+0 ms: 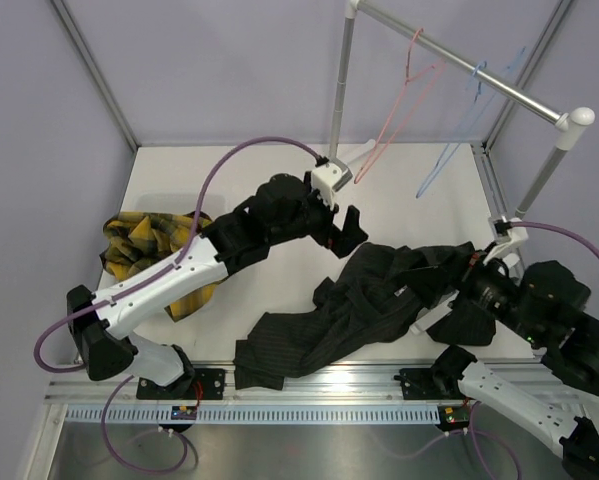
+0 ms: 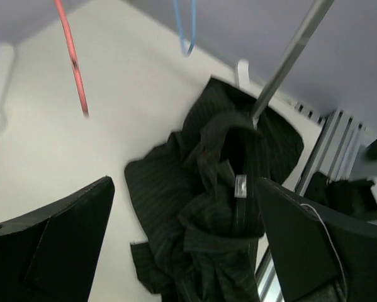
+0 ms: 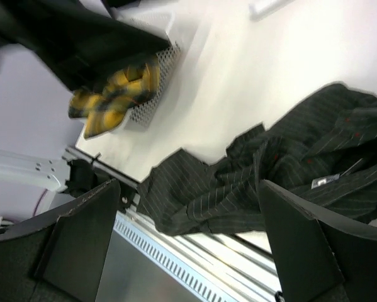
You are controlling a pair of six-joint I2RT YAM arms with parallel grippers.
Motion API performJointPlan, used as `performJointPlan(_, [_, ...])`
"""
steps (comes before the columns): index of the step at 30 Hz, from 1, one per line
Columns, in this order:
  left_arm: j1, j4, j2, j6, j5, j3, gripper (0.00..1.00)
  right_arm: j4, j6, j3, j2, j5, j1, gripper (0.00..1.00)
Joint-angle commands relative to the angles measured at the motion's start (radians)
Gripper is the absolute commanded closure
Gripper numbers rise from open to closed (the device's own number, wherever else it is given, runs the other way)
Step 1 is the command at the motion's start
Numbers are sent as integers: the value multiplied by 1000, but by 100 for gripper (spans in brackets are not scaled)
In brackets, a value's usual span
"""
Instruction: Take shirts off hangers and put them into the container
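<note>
Left end effector (image 2: pixel 183 189) and right end effector (image 3: pixel 188 185) both gape empty over large black pinstriped shirt (image 1: pixel 379 300) sprawled on white tabletop (image 1: pixel 179 175); its hem overhanging near edge could drag it off.

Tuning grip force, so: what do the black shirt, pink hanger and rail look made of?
Black shirt: soft woven cloth, matte, with faint pinstripes and rumpled folds.
Pink hanger: thin wire, probably coated, given its smooth, even colour.
Rail: metal tube, likely steel or aluminium, with a shiny grey surface.
</note>
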Motion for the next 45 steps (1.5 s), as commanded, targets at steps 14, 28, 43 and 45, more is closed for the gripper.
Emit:
performJointPlan(14, [-334,87,343,103,-310,-3,5,-182,-40,237,-92,140,3,1])
performJointPlan(28, [-334,-71,592,117,-330,247,70,-285,-12,261,-150,185,4,1])
performJointPlan(43, [-324,-709,158,363,-436,1039,100,-141,-60,152,-77,122,4,1])
performJointPlan(45, [-322,-632,57,457,-408,1085,100,31,-81,77,-66,23,4,1])
